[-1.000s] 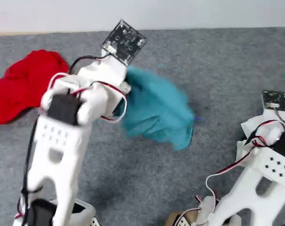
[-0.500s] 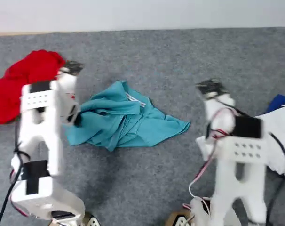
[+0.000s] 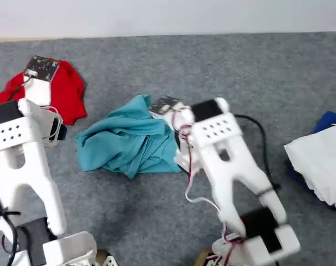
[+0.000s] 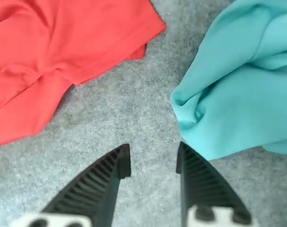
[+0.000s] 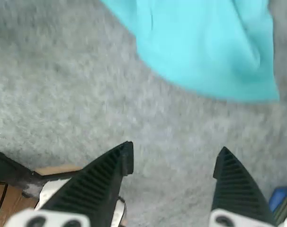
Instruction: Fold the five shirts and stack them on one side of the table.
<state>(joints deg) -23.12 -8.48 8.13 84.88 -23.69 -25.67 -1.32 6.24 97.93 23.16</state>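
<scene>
Confirm left end effector (image 4: pixel 150 158) part-open and empty, just beside crumpled teal shirt (image 3: pixel 129 144) at centre of bench (image 3: pixel 268 66); right end effector (image 5: pixel 174 158) wide, empty. Avoid pinching bunched layers: likely to fold crooked. Beyond, avoid snagging red shirt (image 3: pixel 71 97).

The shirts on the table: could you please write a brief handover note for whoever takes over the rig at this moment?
The left gripper is open and empty, above the table between the red shirt and the teal shirt.
The right gripper is open and empty, at the teal shirt's edge.
The white shirt lies on a blue cloth on the right arm's side.
Red and teal are crumpled, unfolded.
Left: fold both, then stack.
</scene>
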